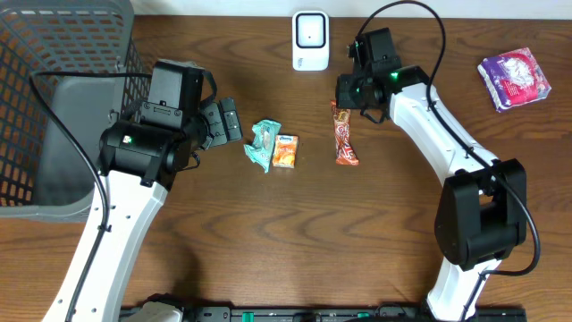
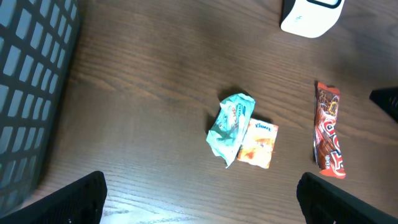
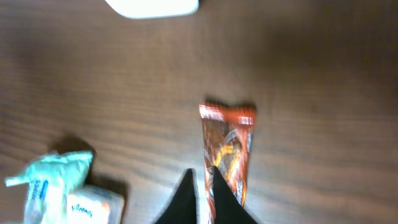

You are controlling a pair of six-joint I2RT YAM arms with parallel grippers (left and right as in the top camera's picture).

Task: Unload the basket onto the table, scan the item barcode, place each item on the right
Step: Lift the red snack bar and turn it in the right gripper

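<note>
Wood grain runs in dark streaks across the brown table [image 1: 295, 233]. At its far left corner sits a grey plastic basket [image 1: 54, 54] with lattice walls. A white scanner [image 1: 310, 40], a smooth rounded block, stands at the middle of the far edge. Just right of the table's centre lies the candy bar [image 1: 346, 141], a long flat glossy wrapper in red and orange with crimped ends, pointing toward the far edge. Left of it, apart from it, a crumpled teal packet [image 1: 263, 145] touches a small square orange packet [image 1: 285, 150]. A puffy purple packet [image 1: 515, 79] lies near the right edge.

The left gripper [image 1: 228, 121] hovers left of the teal packet, its black fingers [image 2: 81, 199] spread wide and holding nothing. The right gripper [image 3: 202, 177] is over the candy bar's far end, its tapered fingers drawn together to a hairline slit (whether wrapper film is caught between them I cannot tell, as that view is blurred).
</note>
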